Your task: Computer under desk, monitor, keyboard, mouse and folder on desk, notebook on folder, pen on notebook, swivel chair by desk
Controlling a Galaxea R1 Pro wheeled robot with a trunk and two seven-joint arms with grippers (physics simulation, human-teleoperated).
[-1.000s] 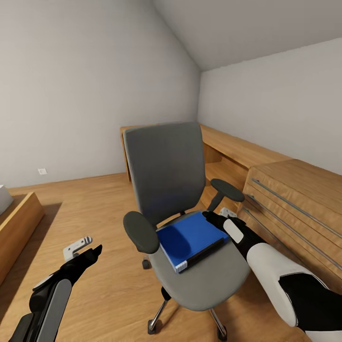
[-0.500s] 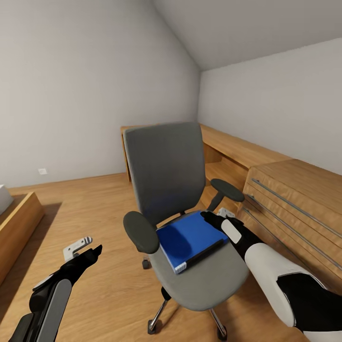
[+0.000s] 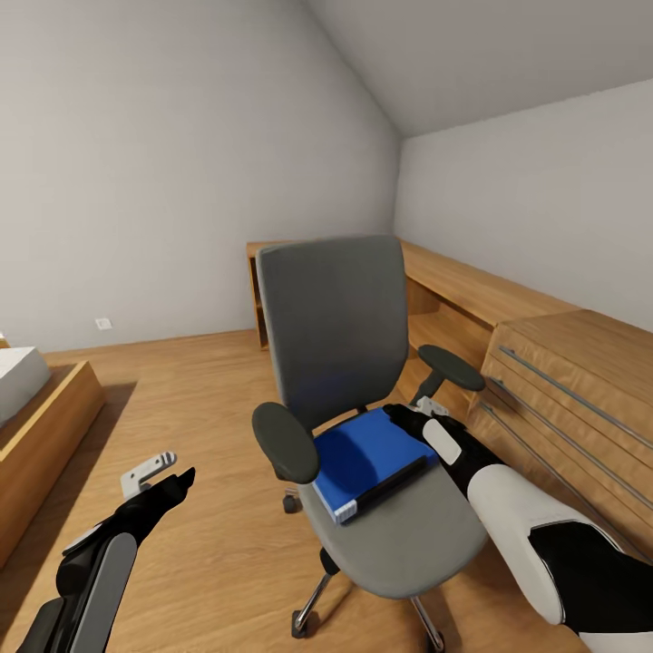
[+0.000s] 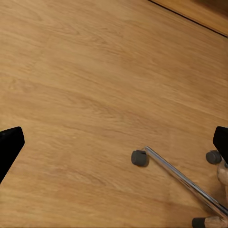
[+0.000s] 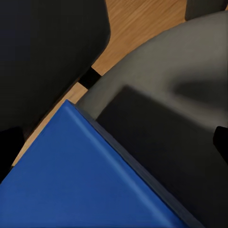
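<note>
Folder on the swivel chair seat, right hand at its far corner.

The blue folder point(image 3: 367, 458) is seen lying flat on the grey seat of the swivel chair point(image 3: 336, 326), between the two black armrests. The right hand point(image 3: 405, 420) is held at the folder's far corner, its fingers spread wide in the right wrist view and nothing clasped between them. The left hand point(image 3: 168, 481) is held released over the oak floor point(image 3: 181, 390), well apart from the chair; a caster point(image 4: 139, 157) and a chrome leg are seen below it.
</note>
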